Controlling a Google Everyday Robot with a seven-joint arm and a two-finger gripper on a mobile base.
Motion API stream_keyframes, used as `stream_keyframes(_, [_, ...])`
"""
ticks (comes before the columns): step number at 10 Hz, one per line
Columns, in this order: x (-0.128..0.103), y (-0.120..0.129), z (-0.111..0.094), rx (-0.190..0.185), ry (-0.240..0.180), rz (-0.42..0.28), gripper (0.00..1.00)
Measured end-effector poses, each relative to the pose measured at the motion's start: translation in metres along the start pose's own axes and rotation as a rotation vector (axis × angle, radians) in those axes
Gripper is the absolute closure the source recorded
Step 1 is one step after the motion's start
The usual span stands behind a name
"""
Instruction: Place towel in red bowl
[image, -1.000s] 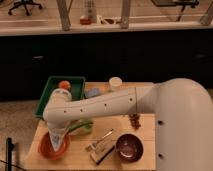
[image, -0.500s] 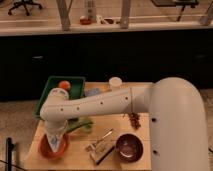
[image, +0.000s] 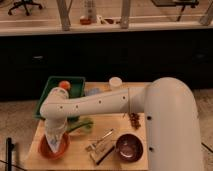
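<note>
The red bowl (image: 45, 150) sits at the front left corner of the wooden table (image: 80, 155). My gripper (image: 54, 129) is at the end of the white arm, directly above the bowl. It is starting to open on the pale towel (image: 55, 139). The towel hangs down in a cone, and its lower end reaches into the bowl.
A green tray (image: 47, 97) holding an orange fruit (image: 64, 85) lies behind the bowl. A green item (image: 81, 125) is beside the arm. Utensils (image: 101, 145) and a dark bowl (image: 129, 147) are at the front, brown snacks (image: 134, 119) at the right, and a white cup (image: 115, 82) at the back.
The arm has shifted slightly left and the towel has sunk a little lower over the red bowl. Everything else on the table is unchanged.
</note>
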Motion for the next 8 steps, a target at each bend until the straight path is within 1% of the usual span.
stream_keyframes(2, [-0.0011,-0.0031,0.0025,-0.007,-0.017,-0.014,0.61])
stream_keyframes(6, [-0.001,-0.0034,0.0056,-0.023,-0.034,-0.022,0.22])
stream_keyframes(7, [-0.0016,-0.004,0.0058,-0.026,-0.037,-0.023,0.2])
stream_keyframes(8, [-0.002,-0.0038,0.0062,-0.032,-0.04,-0.025,0.2])
